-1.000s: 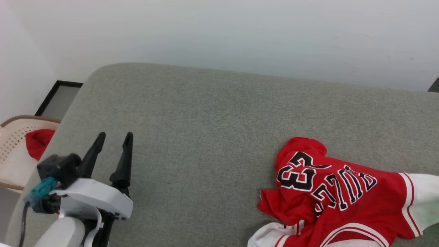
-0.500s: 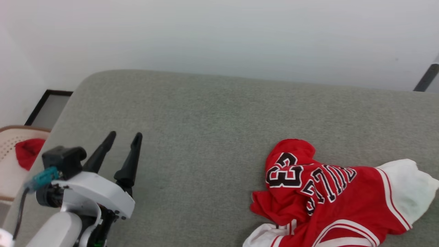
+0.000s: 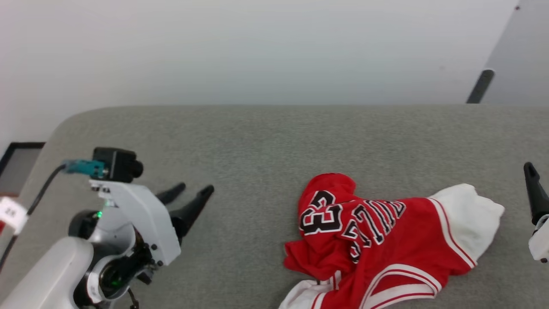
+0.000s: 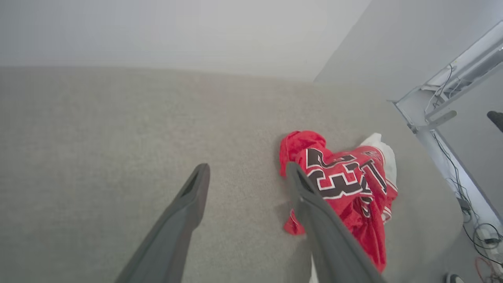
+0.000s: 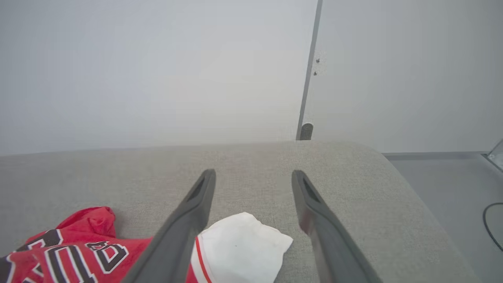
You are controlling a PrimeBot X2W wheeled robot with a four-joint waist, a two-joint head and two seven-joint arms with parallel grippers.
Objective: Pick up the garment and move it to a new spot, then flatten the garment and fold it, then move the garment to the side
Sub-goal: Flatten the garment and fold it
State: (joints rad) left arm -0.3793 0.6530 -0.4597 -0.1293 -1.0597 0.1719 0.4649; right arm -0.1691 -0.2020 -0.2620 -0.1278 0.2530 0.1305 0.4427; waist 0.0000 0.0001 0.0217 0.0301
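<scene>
The left gripper (image 3: 196,187) hangs spread and empty to the left of the garment (image 3: 377,231), its fingers turned toward the jersey since a second ago. The garment lies crumpled and free on the grey cushion (image 3: 257,141), its white sleeve (image 5: 241,243) now slack rather than stretched away. Just right of the garment, the right gripper (image 5: 253,173) stands wide above that sleeve, grasping nothing. A pale wall (image 3: 257,51) rises beyond the garment. The head camera has shifted meanwhile.
</scene>
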